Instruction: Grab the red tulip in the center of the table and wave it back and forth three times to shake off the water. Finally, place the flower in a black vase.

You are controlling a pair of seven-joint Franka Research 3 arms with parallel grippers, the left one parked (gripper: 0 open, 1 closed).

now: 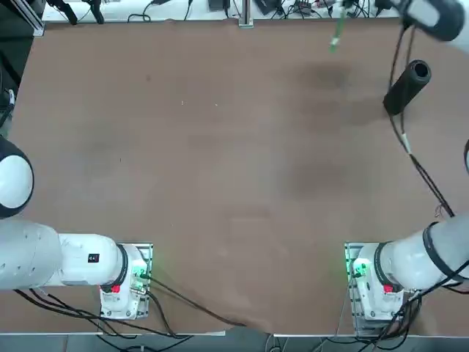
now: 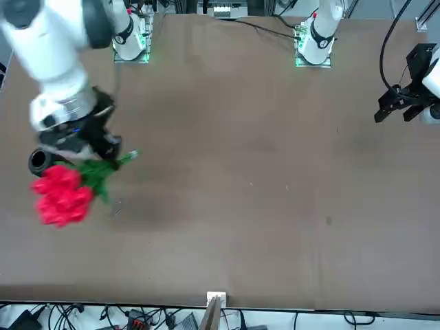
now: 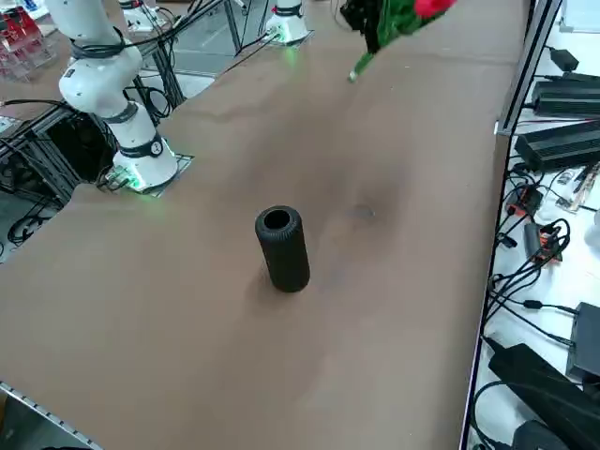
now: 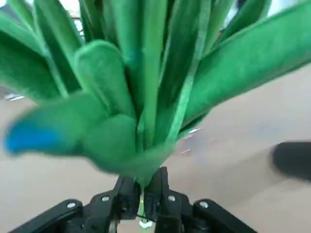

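Green leaves fill the wrist view, fanning out from the thin stem bundle that I have pinched between the two black fingers of the right gripper (image 4: 144,201); the jaws are closed on that stem with no visible gap. What I am holding is the red tulip (image 2: 63,194), a small bunch of red heads with green leaves and a pale-tipped stem. In the front view it hangs in the air below the wrist, tilted, heads higher than the stem tip, clear of the large matte brown table (image 2: 261,192). From the side camera the bunch sits high over the far part of the tabletop, stem tip pointing down and outward.

The plain matte black cylindrical vase (image 3: 282,247) stands upright on the table with its round mouth open. In the front view it is partly hidden just behind the gripper; overhead it stands near the table's right edge.

Judgement: the flower is lifted, so I take the step in hand to be either the shaking or the carry to the vase; which, I cannot tell. For a clean result I would keep the swings short and level, well above the vase so the leaves do not knock it over. Before insertion the bunch must be straightened and centred over the mouth.
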